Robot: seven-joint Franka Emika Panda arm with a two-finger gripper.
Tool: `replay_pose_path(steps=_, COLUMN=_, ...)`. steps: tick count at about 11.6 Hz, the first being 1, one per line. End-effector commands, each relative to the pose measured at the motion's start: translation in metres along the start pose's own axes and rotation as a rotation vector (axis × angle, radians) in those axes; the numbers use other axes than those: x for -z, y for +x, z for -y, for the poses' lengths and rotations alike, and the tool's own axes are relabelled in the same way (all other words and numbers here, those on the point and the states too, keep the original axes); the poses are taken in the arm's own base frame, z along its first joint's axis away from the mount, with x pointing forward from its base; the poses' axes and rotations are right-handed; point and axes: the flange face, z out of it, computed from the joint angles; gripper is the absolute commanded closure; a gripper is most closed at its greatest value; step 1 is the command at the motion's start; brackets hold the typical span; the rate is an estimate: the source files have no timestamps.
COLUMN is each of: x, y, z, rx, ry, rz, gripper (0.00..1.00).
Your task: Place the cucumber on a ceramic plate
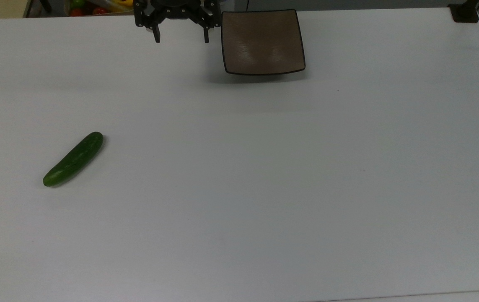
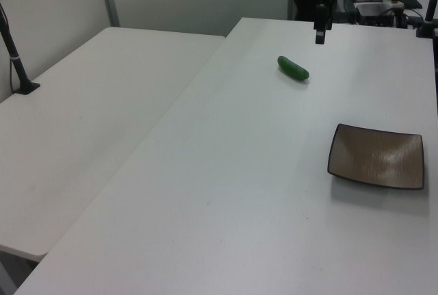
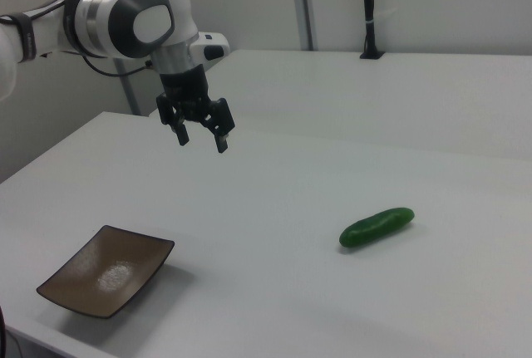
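Dark green cucumber (image 1: pixel 73 160) lies loose on the white desk (image 1: pixel 264 188), well apart from the empty, wide-open end effector (image 1: pixel 181 38).

In the top view the cucumber sits toward the lower left of the end effector, its long axis diagonal, lighter end lowest; the brown ceramic plate (image 1: pixel 262 42) is just beside the end effector's right. The right view shows the end effector hanging clear above the desk, which the top view cannot show.

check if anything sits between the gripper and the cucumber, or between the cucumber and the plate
Nothing visible does. The gripper hangs open above the white table, the cucumber lies alone on it, and bare tabletop stretches from there to the empty ceramic plate.
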Motion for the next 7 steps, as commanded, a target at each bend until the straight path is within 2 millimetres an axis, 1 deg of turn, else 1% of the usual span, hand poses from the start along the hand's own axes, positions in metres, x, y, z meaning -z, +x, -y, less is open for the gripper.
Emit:
replay_pose_path(steps=1, x=0.0043, y=-0.0108, z=0.0012, rx=0.023, ry=0.002, rz=0.038, gripper=0.0)
replay_pose_path(steps=5, x=0.0035, y=-0.0111, z=0.0021, rx=0.024, ry=0.002, rz=0.041, gripper=0.0)
replay_pose_path(steps=7, x=0.0057, y=-0.0121, z=-0.0005, rx=0.015, ry=0.003, rz=0.044, gripper=0.0)
